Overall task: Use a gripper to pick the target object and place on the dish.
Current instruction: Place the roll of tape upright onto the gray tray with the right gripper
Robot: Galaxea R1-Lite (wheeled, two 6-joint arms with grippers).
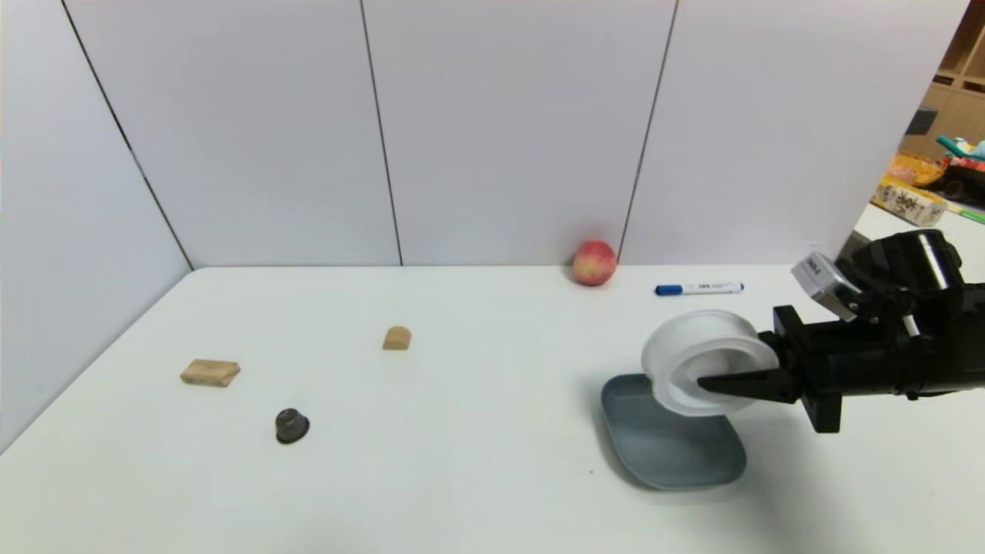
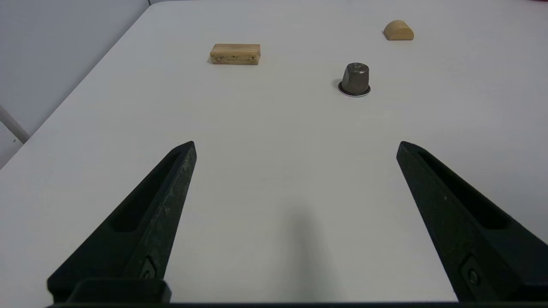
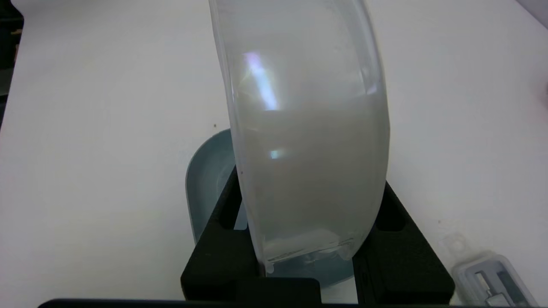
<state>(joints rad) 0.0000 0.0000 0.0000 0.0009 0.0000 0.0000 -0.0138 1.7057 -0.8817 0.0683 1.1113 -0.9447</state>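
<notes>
right gripper (image 1: pixel 704 382) fingers clamp the tub (image 1: pixel 696 355) above the dish (image 1: pixel 677 454); left gripper (image 2: pixel 295 147) wide

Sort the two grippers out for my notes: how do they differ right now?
The right gripper is shut on the white tub, holding it on edge above the grey-blue dish. The left gripper is open and holds nothing, over bare table. Both have black, pointed, tapering fingers.

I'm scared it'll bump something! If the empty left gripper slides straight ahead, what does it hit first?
Probably the small dark grey cone-shaped cap; it sits nearest ahead of the open left gripper, slightly off-centre, so it might just slip past.
</notes>
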